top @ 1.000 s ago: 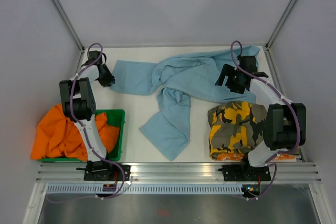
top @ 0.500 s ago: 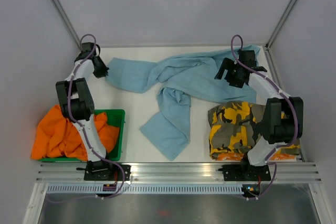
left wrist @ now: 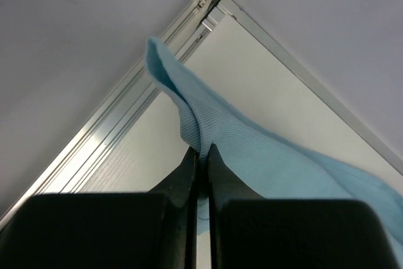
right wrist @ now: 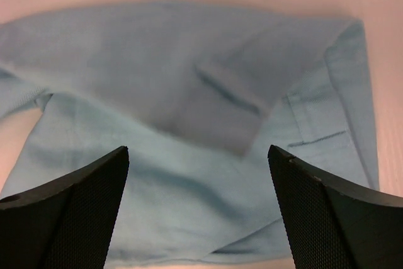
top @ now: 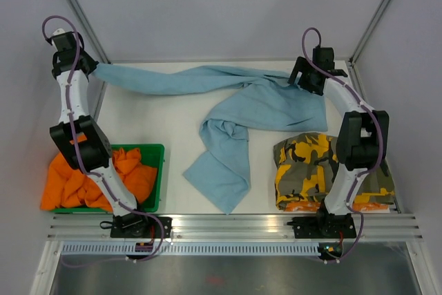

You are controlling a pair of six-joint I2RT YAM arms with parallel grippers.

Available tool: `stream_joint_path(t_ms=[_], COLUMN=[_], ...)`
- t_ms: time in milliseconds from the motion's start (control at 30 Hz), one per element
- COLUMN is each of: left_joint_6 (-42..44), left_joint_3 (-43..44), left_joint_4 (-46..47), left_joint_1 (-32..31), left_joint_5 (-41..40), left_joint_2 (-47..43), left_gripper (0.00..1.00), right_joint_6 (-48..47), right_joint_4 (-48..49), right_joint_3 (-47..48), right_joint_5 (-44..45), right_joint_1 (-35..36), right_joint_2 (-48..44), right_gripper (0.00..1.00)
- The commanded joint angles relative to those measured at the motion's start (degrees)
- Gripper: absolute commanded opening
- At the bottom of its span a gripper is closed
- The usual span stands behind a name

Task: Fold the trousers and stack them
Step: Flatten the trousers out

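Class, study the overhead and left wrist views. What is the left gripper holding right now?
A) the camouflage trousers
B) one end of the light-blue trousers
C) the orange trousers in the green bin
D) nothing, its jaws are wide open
B: in the left wrist view the left gripper is shut on an end of the light-blue trousers, which stretch from it across the table.

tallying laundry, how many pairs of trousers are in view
3. A light-blue pair stretched across the far table, a folded camouflage pair near right, an orange pair in the green bin near left. Orange showing under the camouflage may be another.
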Motion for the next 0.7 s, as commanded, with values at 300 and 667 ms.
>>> stream_joint_path(t_ms=[300, 667], left_joint_6=[3.58, 3.5], left_joint_3=[-8.85, -11.32], left_joint_4=[3.53, 4.49], left_joint_1=[-0.69, -0.77], left_joint_5=[2.12, 4.32], left_joint_2=[-0.84, -1.46], left_gripper=[0.02, 0.02], right_joint_6=[-5.73, -3.46], right_joint_4=[0.9, -0.88], right_joint_3=[15.01, 3.88], right_joint_5=[-4.05, -7.22], right_joint_1=[-2.57, 1.9], right_joint_2=[15.58, 5.96], right_gripper=[0.98, 0.95])
